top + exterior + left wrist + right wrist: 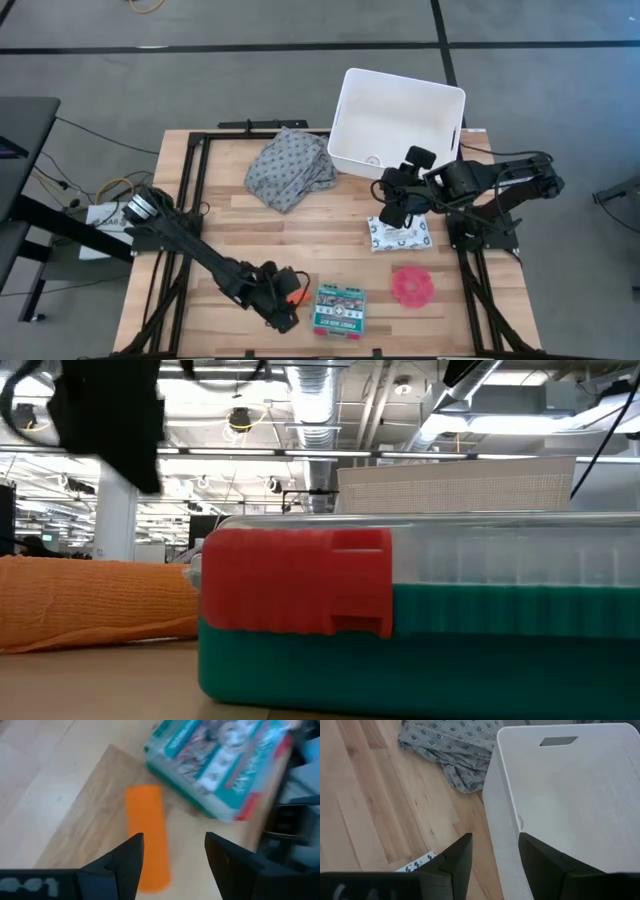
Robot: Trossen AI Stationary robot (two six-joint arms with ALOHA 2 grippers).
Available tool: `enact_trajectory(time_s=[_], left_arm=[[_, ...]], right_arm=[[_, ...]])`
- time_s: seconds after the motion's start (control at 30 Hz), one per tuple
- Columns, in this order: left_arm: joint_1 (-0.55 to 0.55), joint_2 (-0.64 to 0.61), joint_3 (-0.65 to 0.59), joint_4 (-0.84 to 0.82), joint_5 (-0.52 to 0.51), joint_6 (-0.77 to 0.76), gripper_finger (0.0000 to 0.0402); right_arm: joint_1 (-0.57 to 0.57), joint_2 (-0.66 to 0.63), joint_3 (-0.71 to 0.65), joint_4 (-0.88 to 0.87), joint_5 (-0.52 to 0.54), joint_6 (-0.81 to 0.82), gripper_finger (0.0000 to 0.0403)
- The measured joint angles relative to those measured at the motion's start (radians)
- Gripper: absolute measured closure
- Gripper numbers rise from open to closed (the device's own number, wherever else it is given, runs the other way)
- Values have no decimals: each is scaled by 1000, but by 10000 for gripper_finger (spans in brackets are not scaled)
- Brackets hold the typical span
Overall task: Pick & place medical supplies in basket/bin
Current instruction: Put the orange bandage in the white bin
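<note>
Orange tube (146, 837) below open jaws.

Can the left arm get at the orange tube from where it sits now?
Probably yes: the left gripper is open right over the orange tube, nothing between them, though the green first-aid box lies close beside it.

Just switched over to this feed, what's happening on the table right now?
The left tool is open at the near edge of the table, reaching for the orange tube beside the green first-aid box. The right tool is open and empty above the near rim of the white bin. The white patterned pack and pink disc lie on the table, the grey cloth left of the bin.
</note>
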Motion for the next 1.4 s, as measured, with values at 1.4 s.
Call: enact_trajectory(time_s=[1.4], left_arm=[[256, 243, 563, -459, -438, 210, 344]], right_arm=[[84, 0, 0, -129, 0, 124, 250]])
